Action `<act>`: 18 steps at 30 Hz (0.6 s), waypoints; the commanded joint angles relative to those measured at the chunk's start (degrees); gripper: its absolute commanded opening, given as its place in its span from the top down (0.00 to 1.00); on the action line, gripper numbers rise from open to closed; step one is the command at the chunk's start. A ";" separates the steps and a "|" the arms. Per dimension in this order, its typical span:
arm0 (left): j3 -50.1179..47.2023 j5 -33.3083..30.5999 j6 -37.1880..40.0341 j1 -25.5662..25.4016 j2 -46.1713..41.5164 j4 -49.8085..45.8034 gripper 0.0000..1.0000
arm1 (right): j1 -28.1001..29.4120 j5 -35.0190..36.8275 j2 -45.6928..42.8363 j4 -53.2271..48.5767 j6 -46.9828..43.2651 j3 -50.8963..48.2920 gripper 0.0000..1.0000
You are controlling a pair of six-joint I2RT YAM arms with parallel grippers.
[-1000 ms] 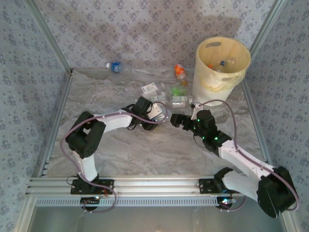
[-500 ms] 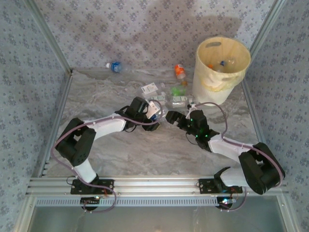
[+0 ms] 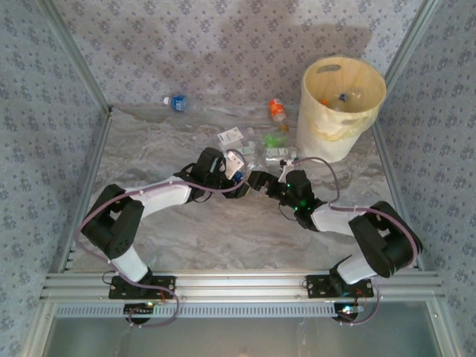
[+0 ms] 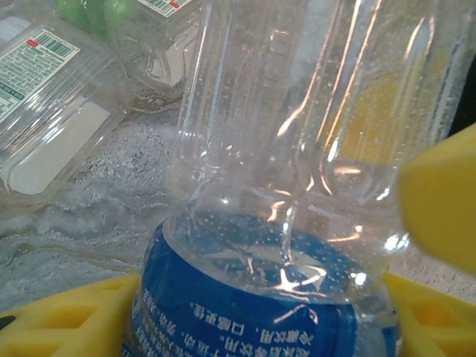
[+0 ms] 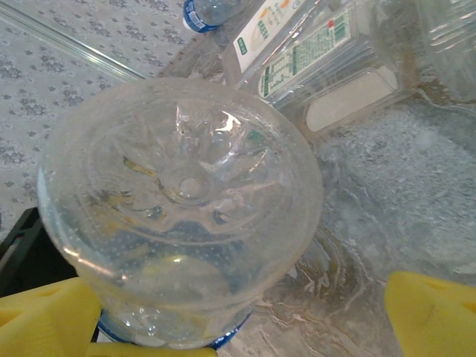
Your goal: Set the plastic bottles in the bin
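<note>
At the centre of the marble-veined counter (image 3: 223, 230), the left fingers (image 4: 63, 327) pinch a clear, dimpled blue-labelled bottle (image 4: 282, 223) from both sides. The right fingers (image 5: 435, 312), spread wide, flank its round, petal-ribbed base. Toward 12 o'clock lie flattened bottles (image 3: 277, 155) of clear plastic. At 1 o'clock the round, cream, translucent bin (image 3: 323, 128) holds several bottles (image 3: 343, 97).

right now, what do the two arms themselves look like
Both the left arm and right arm have white links with chunky black joints, a thin mauve cable looping alongside, and yellow jaws. Green lights glow on the right one.
</note>
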 commanded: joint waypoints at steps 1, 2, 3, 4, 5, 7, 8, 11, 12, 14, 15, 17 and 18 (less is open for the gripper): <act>0.02 3.14 -1.20 0.07 -1.65 3.51 0.37 | 0.58 0.72 2.87 7.24 0.77 2.19 0.00; 0.03 3.50 -1.42 0.07 -1.53 3.74 0.37 | 0.56 0.68 4.02 9.11 0.99 2.45 0.00; -0.04 3.76 -1.59 0.10 -1.50 4.00 0.37 | 0.62 0.80 4.92 10.79 1.46 2.61 0.00; -0.04 4.21 -1.65 0.11 -1.41 4.30 0.37 | 0.60 0.77 6.17 12.81 2.16 2.82 0.00; 0.11 4.62 -1.79 0.07 -1.33 4.56 0.37 | 0.41 0.55 7.35 15.44 2.26 3.03 0.00; 0.25 5.75 -1.93 0.08 -1.14 4.85 0.37 | 0.05 -0.36 9.37 18.63 2.54 3.98 0.02; 0.54 6.16 -2.01 0.09 -0.96 4.71 0.37 | -0.22 -1.10 10.20 19.63 2.67 4.60 0.03; 1.09 6.18 -1.94 0.08 -0.37 4.25 0.37 | -0.41 -0.87 11.07 20.09 3.11 5.31 0.12; 1.08 6.17 -1.96 0.08 -0.26 4.23 0.37 | -0.57 -0.36 11.01 20.23 3.20 5.15 0.16; 1.08 6.41 -2.05 0.10 0.01 4.23 0.36 | -0.92 0.88 10.52 20.07 3.63 4.58 0.24; 1.08 6.43 -2.05 0.07 0.09 4.15 0.35 | -1.15 1.23 10.24 19.68 4.10 4.49 0.28; 1.08 6.52 -2.19 0.07 0.01 4.15 0.34 | -1.54 1.36 9.91 19.77 4.50 4.13 0.35; 1.12 6.59 -2.36 0.20 -0.07 4.23 0.32 | -1.56 1.43 9.73 19.66 4.51 4.01 0.38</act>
